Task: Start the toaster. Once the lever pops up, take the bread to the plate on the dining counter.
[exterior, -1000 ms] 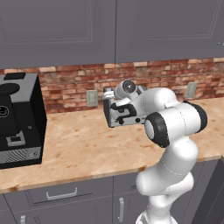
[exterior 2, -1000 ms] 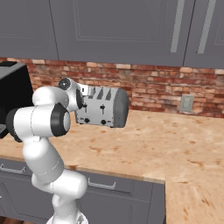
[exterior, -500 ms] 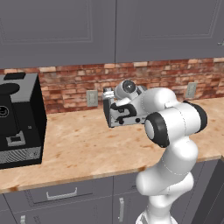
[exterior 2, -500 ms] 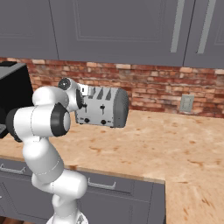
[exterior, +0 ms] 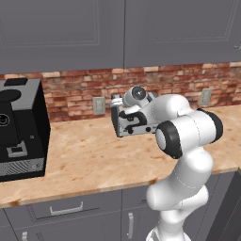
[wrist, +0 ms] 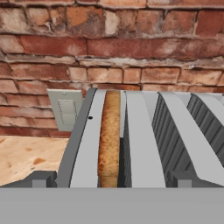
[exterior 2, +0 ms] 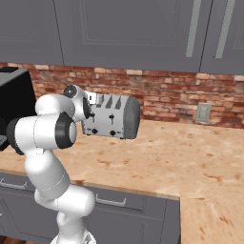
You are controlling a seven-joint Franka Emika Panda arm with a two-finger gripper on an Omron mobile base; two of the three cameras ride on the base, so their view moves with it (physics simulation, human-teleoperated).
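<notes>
Hand view puts us right over the toaster [wrist: 144, 144], looking along its top toward the brick wall, and nearest to us are the two dark finger tips [wrist: 39, 179] at the bottom edge, spread wide with nothing between them. Just beyond, the bread [wrist: 109, 135] stands on edge in the leftmost slot, its long axis running straight away from us, so it lies ahead of the jaws and a little left of their midline. In the left base view the gripper [exterior: 123, 104] hangs at the toaster's near end, above the black levers [exterior: 132, 118]. We judge that the lever lies below and toward us, not ahead, so the hand must drop rather than reach. Farther off stands the wall outlet [wrist: 65, 109].
</notes>
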